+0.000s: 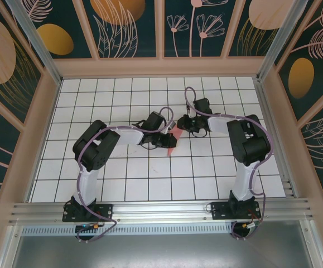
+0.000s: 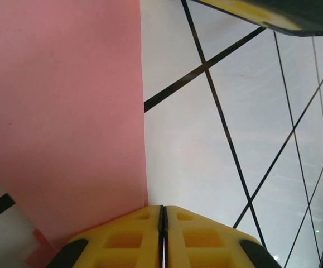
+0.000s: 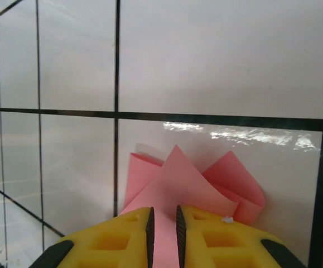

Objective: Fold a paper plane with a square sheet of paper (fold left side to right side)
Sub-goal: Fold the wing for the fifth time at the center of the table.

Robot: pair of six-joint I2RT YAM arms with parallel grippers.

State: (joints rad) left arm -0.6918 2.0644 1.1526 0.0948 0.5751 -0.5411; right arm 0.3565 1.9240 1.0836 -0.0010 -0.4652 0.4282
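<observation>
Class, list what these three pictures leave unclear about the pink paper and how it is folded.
Top view: pink paper is too small and partly under the left arm and right arm; its folds cannot be read.
Left wrist view: the paper runs off the top and left edges; the left fingers hide its near corner.
Right wrist view: the right fingers cover the paper's near part; how deep it sits between them is hidden.
</observation>
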